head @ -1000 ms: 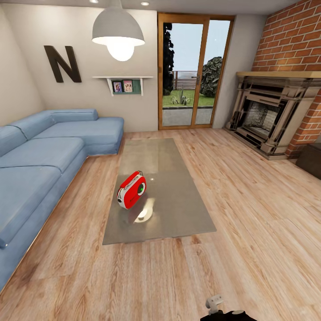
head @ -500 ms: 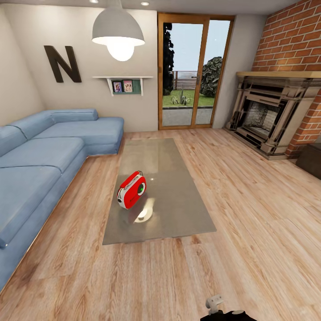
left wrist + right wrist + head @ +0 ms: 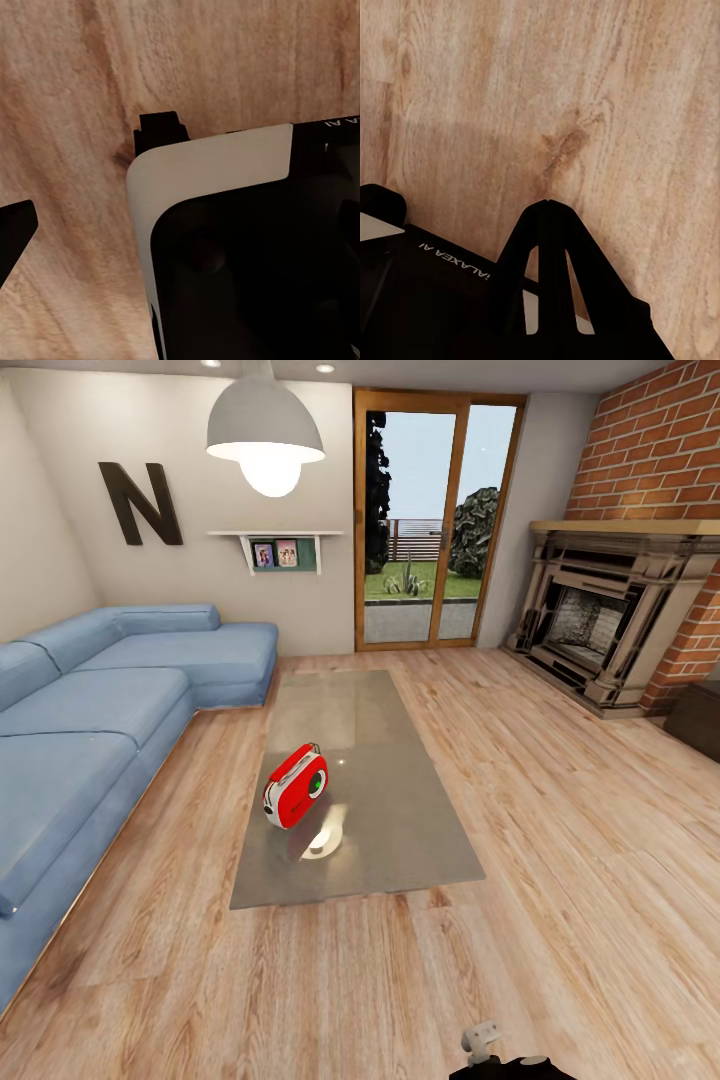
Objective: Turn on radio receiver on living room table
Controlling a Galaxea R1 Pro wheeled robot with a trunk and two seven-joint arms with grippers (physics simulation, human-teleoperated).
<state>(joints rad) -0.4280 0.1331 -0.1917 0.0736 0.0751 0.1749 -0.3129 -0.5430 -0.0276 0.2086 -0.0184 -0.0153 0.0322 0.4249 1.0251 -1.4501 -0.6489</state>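
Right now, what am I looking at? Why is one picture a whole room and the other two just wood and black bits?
These come from a robot on wheels with two arms. The big picture is from a camera on its head: it sees a living room with a blue sofa, a brick fireplace and a long grey table. On that table stands a little red radio receiver, which the robot should switch on. It is a good way from it.

The other two pictures come from cameras near each hand, pointing down at the wood floor. The black shape there is the right gripper, its fingers together in a point. The other camera shows black and white parts of the robot's own body. Neither hand holds anything.
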